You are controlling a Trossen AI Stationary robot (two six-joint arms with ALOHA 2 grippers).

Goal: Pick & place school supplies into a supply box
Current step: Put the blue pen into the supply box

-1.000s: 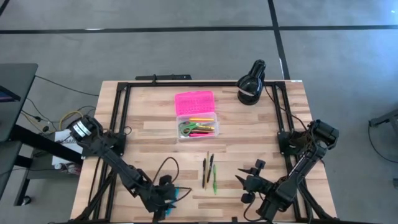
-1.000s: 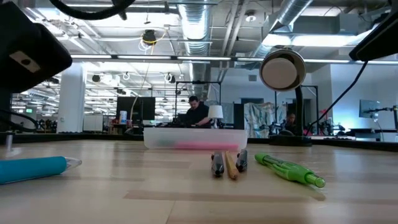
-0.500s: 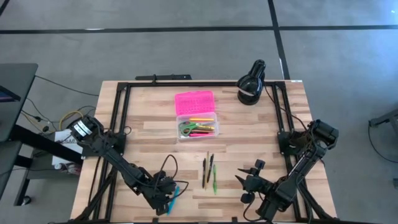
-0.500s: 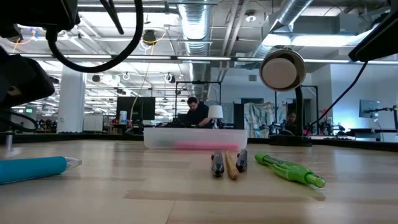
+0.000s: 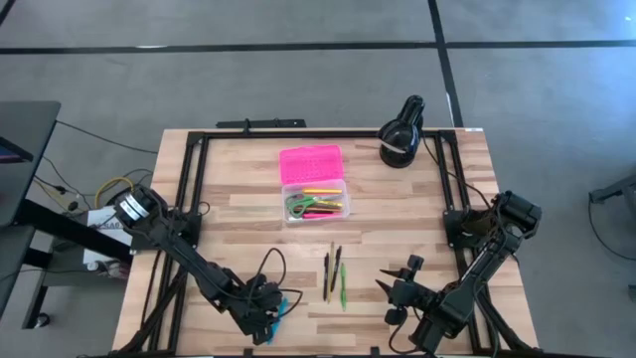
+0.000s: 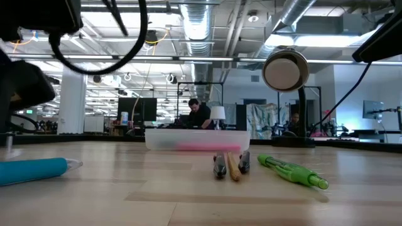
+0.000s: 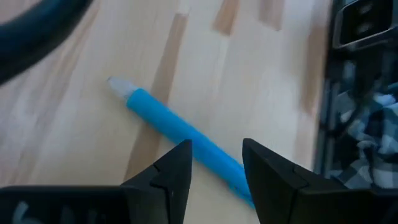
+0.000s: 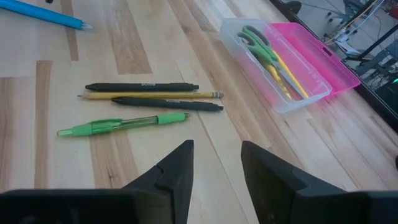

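Observation:
A blue pen (image 7: 174, 124) lies flat on the table near its near edge (image 5: 283, 306), left of the other supplies (image 6: 31, 171). My left gripper (image 7: 216, 165) is open and hovers over the pen's rear half, a finger on each side of it (image 5: 268, 312). Two black pens and a yellow pencil (image 8: 149, 95) lie side by side mid-table, with a green pen (image 8: 124, 124) beside them. The clear supply box (image 8: 280, 68) stands behind them with its pink lid (image 5: 310, 161) folded back; it holds green-handled scissors (image 8: 258, 40) and some pens. My right gripper (image 8: 217, 165) waits open at the near right (image 5: 397, 288).
A black round lamp (image 5: 402, 134) stands at the table's far right corner. A black frame rail (image 5: 189, 199) runs along the table's edges. Bare wood lies between the blue pen and the group of pens. People and desks show in the room beyond the table.
My left arm has shifted a little near the table's near edge, leaving more of the blue pen uncovered in the high view. The pen itself has stayed where it was. The right arm has kept still.

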